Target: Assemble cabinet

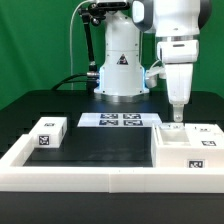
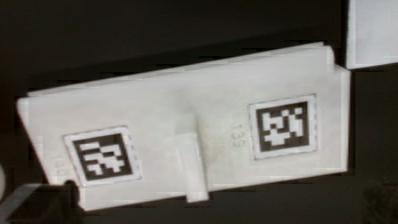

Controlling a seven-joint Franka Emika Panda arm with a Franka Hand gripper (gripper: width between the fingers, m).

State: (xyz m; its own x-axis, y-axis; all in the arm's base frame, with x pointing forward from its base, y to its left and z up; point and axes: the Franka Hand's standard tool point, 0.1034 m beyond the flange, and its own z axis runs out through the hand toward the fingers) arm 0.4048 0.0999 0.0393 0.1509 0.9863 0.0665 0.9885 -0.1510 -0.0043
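In the exterior view, the white two-finger gripper (image 1: 176,118) hangs tip-down from the white robot arm (image 1: 172,45) over the exterior view's right part of the black table (image 1: 100,150). Its tips are just above, or perhaps touching, a white box-shaped cabinet body (image 1: 188,140) carrying black-and-white tags. Whether the fingers are spread or closed cannot be told from here. A small white box-shaped cabinet part (image 1: 47,133) with a tag on its front sits well apart, at the exterior view's left. The thin white marker board (image 1: 120,120) lies between the two, nearer the arm's base. A low white raised border (image 1: 100,180) runs along the near edge and both sides of the work area. In the wrist view, one white cabinet body (image 2: 178,115) lies flat on the dark table, slightly tilted in the picture. A narrow raised ridge (image 2: 192,150) separates its two square tags (image 2: 102,155). The fingers are not clearly seen here either.
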